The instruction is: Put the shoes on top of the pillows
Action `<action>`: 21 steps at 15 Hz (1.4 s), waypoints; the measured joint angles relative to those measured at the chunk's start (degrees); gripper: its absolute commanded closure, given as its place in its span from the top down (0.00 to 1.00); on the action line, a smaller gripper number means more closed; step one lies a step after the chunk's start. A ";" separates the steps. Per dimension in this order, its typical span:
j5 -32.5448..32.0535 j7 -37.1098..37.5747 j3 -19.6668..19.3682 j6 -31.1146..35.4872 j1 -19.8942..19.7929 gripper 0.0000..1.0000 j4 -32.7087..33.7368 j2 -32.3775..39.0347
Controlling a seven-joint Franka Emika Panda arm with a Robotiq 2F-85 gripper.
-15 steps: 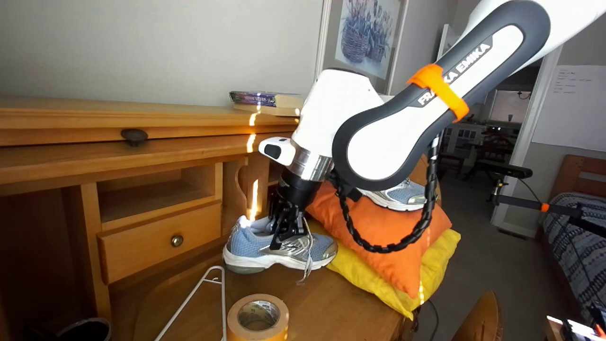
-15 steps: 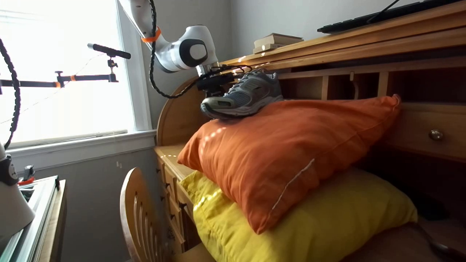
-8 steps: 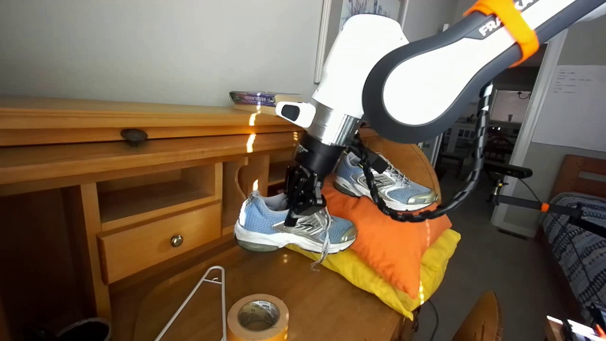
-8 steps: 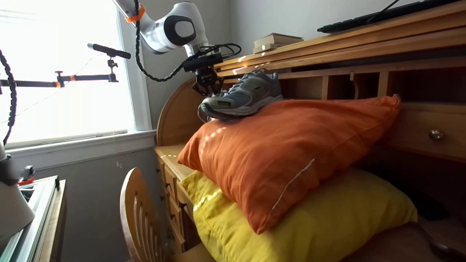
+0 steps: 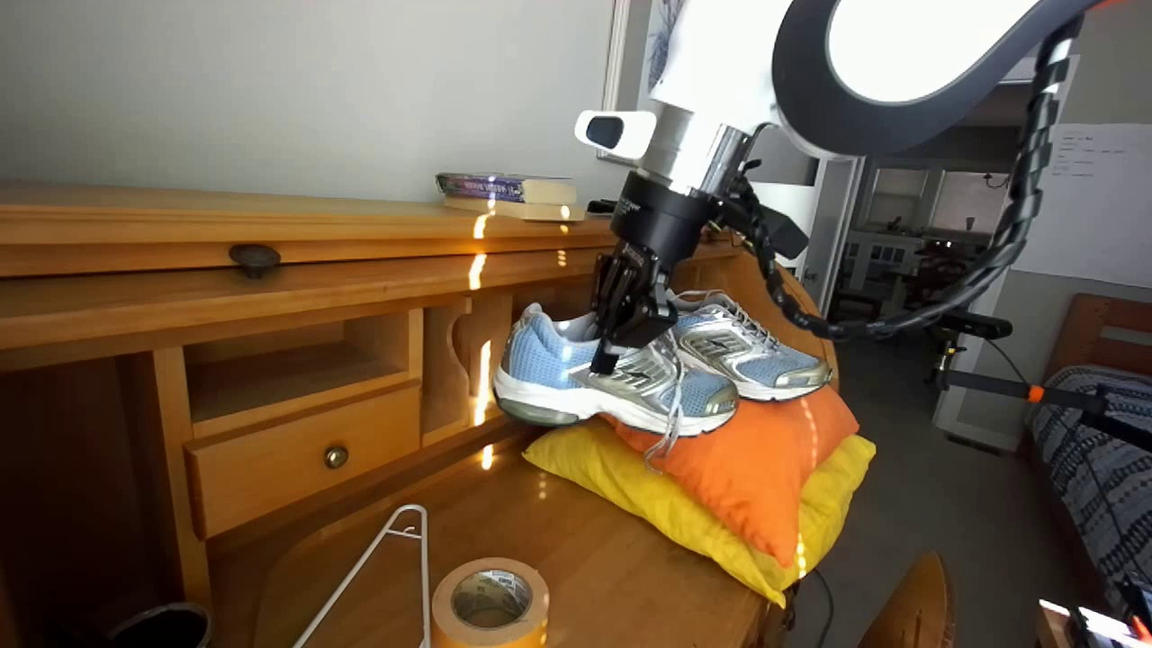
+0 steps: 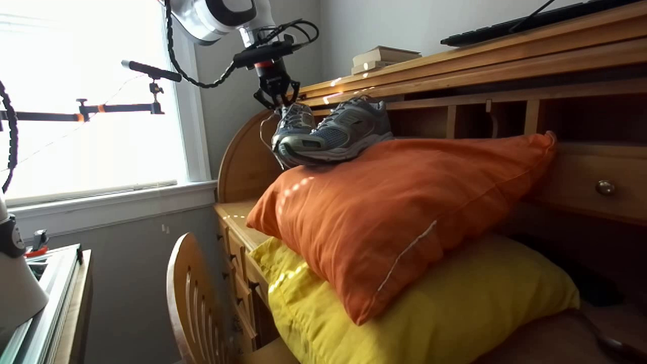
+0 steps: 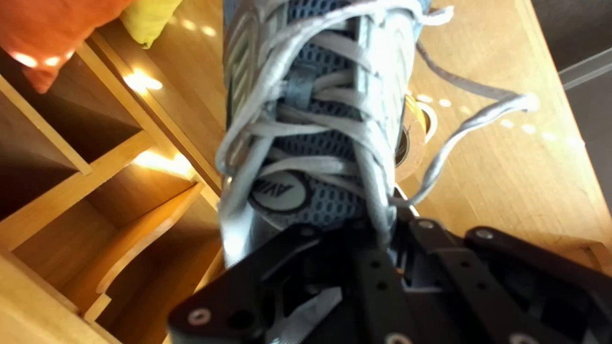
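Shoes (image 5: pixel 576 373): matt mesh cloth, glossy and silvery in parts; laces (image 7: pixel 287 128) woven; orange pillow (image 6: pixel 404 202) and yellow pillow (image 6: pixel 429 298): matt cloth, creased; desk (image 5: pixel 594 576): smooth wood, slight gloss; drawer knob (image 5: pixel 336 457): polished metal; wrist collar (image 5: pixel 693 153): shiny metal; arm (image 5: pixel 724 63): smooth, plastic-looking shell; gripper (image 6: pixel 283 105): matt, metal-looking.

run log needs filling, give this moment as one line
gripper: holding one shoe aloft | other shoe: on orange pillow | yellow pillow: underneath

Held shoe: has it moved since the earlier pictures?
Yes: in an exterior view, the held shoe has moved up and rightward in frame, away from the roll of tape.
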 measured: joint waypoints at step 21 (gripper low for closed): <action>-10.94 21.54 -9.06 -2.84 -5.46 0.03 -7.99 -22.99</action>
